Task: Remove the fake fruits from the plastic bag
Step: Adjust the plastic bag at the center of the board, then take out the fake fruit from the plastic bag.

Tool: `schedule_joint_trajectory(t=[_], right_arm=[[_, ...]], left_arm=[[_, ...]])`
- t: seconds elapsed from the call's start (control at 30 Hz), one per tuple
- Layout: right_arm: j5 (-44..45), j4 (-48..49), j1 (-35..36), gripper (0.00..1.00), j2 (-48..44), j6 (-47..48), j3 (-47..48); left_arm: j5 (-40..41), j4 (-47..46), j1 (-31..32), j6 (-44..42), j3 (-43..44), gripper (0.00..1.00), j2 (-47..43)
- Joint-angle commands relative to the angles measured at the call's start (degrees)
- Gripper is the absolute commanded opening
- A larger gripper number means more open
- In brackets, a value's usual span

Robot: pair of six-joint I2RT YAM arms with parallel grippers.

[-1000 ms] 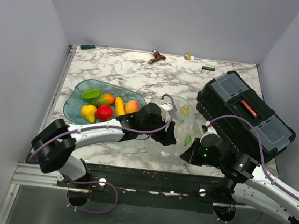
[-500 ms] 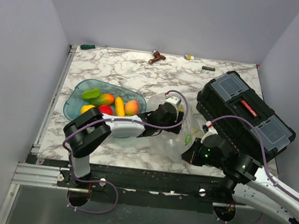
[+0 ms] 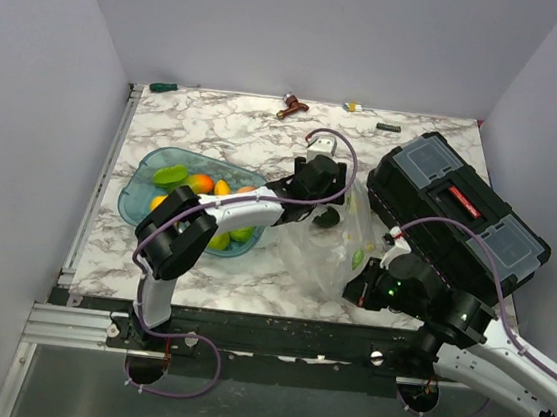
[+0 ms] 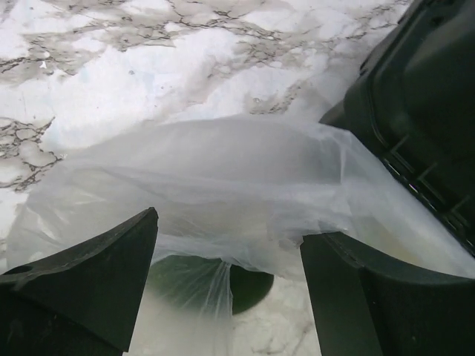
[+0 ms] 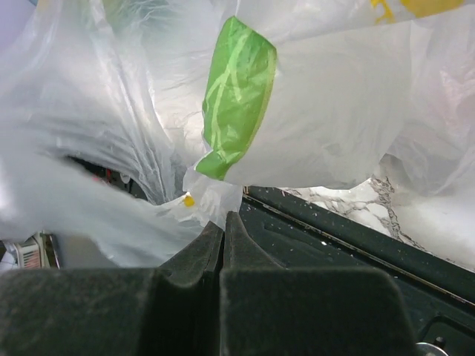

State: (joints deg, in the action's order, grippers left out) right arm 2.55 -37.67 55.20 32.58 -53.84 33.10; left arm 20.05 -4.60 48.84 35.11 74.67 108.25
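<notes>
The plastic bag (image 3: 326, 246) lies just ahead of the left gripper (image 4: 228, 231), jaws spread wide; the right gripper (image 5: 223, 222) pinches its edge. Marble table (image 3: 217, 126), grey walls (image 3: 309, 31).

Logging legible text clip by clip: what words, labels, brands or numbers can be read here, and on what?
None can be read.
black toolbox: the red strip on its lid is too small to read.
plastic bag: green and yellow prints, no legible letters.

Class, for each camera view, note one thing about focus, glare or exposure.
Top external: even light, sharp throughout. Left wrist: the marble table is nearly washed out white, and the dark fingers lack detail. Right wrist: the plastic bag smears at left, its green print crisp.
</notes>
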Motion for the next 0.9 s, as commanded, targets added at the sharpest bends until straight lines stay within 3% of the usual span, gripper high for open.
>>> schedule_joint_trajectory(t=[0.0, 0.2, 0.5, 0.7, 0.87], right_arm=[[-1.65, -1.27, 0.08, 0.01, 0.24, 1.20, 1.11], [-1.44, -1.21, 0.13, 0.01, 0.71, 1.23, 1.03], [-0.74, -0.04, 0.09, 0.01, 1.00, 0.74, -1.11], [-0.55, 0.83, 0.08, 0.01, 1.50, -0.29, -2.06], [-0.62, 0.20, 0.13, 0.01, 0.69, -0.61, -2.93]], left_arm=[[-0.03, 3.64, -0.85, -0.40, 4.41, 0.76, 4.43], [-9.00, 0.42, -1.11, -1.41, 0.43, 0.75, 2.34], [-15.99, -1.27, -1.68, -6.39, -4.57, 0.73, 0.58], [-17.86, -0.17, -0.75, -7.24, -5.60, 0.76, 2.69], [-13.05, 1.42, 1.65, -10.54, -6.03, 0.78, 3.73]])
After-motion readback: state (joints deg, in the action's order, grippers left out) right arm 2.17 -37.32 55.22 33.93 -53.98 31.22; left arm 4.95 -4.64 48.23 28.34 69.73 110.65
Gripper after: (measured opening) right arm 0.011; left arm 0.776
